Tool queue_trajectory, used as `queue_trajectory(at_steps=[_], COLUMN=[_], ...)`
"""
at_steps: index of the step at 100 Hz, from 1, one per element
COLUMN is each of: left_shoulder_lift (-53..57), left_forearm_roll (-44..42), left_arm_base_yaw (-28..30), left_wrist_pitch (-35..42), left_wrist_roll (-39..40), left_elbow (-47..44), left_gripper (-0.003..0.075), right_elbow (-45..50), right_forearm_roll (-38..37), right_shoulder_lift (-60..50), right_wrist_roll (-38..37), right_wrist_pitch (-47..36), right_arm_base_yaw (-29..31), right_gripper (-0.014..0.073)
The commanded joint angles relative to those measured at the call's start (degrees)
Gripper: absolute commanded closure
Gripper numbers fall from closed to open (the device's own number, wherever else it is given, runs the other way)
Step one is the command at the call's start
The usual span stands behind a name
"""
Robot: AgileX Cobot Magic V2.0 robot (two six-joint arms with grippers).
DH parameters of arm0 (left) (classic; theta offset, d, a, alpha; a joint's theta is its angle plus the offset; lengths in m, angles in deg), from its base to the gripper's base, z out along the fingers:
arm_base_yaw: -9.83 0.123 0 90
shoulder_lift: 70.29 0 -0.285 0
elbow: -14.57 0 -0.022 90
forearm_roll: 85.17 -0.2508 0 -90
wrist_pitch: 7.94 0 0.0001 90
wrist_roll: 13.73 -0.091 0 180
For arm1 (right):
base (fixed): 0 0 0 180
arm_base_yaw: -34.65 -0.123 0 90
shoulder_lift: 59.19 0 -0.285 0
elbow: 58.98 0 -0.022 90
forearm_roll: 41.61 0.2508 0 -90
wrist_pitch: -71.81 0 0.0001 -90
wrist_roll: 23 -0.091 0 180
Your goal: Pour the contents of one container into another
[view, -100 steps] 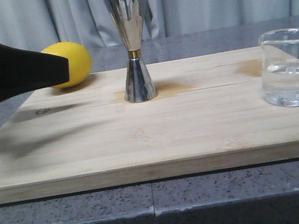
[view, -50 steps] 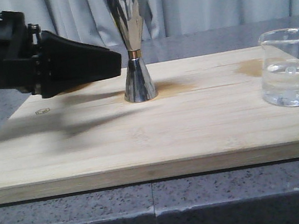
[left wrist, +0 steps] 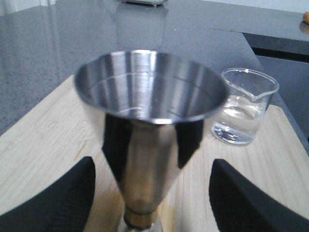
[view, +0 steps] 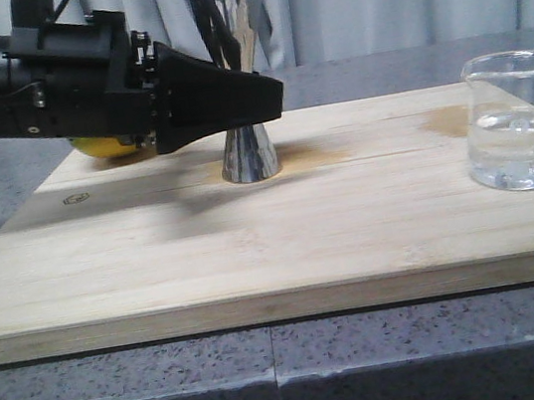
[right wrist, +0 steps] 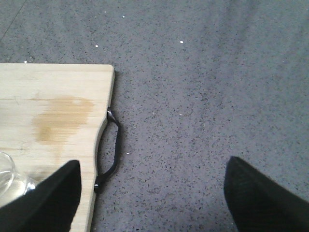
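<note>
A bamboo cutting board (view: 255, 252) lies on the grey speckled counter (view: 274, 380), and the task's things stand on it. The steel jigger (view: 250, 152) stands upright near the board's far edge, about midway along it, its narrow waist hidden in the front view by the left tool (view: 267, 97), which reaches in from the left at waist height. From the left wrist view the jigger (left wrist: 149, 121) stands between the two black fingers (left wrist: 63, 198) with a gap on either side, so the left tool is spread wide around it and not yet touching; a gold band shows at the narrow waist at the bottom of that view. The clear glass beaker (view: 520, 120) stands near the board's right edge, well apart from the jigger, holding clear liquid to roughly half its height, its pouring lip at the rim. In the left wrist view the beaker (left wrist: 244, 113) appears beyond the jigger. A yellow lemon (view: 103, 146) peeks out beneath the left arm at the board's far left. The right tool (right wrist: 149, 193) hangs over the counter just off the board's right edge, its fingers spread wide and holding nothing; the board's black handle (right wrist: 110, 150) and a brownish stain (right wrist: 60, 118) on the wood lie below it, with a sliver of the beaker's base (right wrist: 9, 179) beside one finger.
</note>
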State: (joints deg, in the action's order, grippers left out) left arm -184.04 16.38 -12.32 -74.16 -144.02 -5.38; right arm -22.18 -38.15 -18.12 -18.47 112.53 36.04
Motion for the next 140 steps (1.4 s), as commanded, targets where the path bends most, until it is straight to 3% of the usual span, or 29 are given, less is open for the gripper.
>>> queue_trajectory(at_steps=[1, 29, 116, 140], left_shoulder_lift=[1.85, 1.85, 1.85, 1.85], left_forearm_roll=[4.46, 4.46, 4.46, 4.46], left_arm_base_yaw=[-0.81, -0.81, -0.81, -0.81], left_wrist_pitch=[-6.55, -6.55, -6.48, -6.48], left_wrist_roll=[1.24, 1.24, 1.24, 1.24], left_elbow=[2.12, 2.12, 2.12, 2.12], left_gripper=[0.0262, 0.0272, 0.058, 0.0629], right_elbow=[-2.07, -2.07, -2.07, -2.07], right_forearm_roll=[-0.05, -0.05, -0.05, -0.05], right_shoulder_lift=[0.57, 0.57, 0.57, 0.57], right_wrist_roll=[0.36, 0.36, 0.36, 0.36], right_wrist_pitch=[-3.43, -3.43, -3.43, -3.43], right_arm_base_yaw=[0.33, 0.33, 0.33, 0.33], right_gripper=[0.0043, 0.0043, 0.0043, 0.0043])
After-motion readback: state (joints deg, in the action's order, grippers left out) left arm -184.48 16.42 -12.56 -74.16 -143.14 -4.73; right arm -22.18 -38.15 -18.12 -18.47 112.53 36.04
